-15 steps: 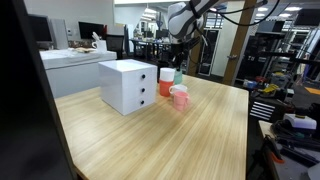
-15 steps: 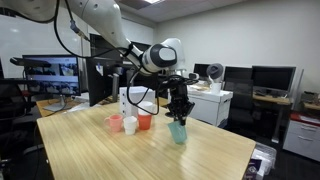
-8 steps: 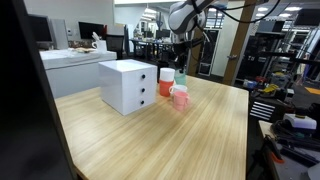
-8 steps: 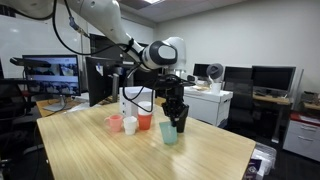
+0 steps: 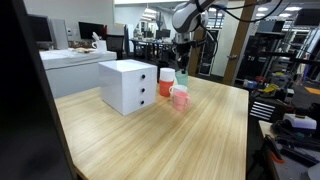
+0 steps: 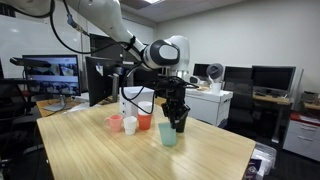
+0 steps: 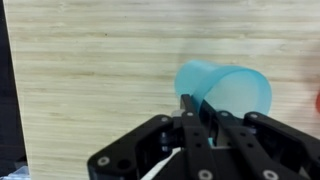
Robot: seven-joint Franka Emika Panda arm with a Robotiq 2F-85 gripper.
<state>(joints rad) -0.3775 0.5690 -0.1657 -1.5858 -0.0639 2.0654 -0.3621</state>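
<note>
Firmly closed, the pincer [image 7: 188,101] grips the teal cup [image 7: 230,90] by its rim.

White drawer cabinet [image 5: 128,85] set left of centre on the light wooden desk [image 5: 150,140], pink mug [image 5: 180,98], orange cup [image 5: 165,88] and white cup [image 5: 166,74] grouped just beside it, lit monitor [image 6: 55,75] seen at middle left, dark shelving [image 5: 262,55] at far right.

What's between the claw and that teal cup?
Nothing. In the wrist view the shut claw meets the teal cup right at its rim, with no gap showing between them.
</note>
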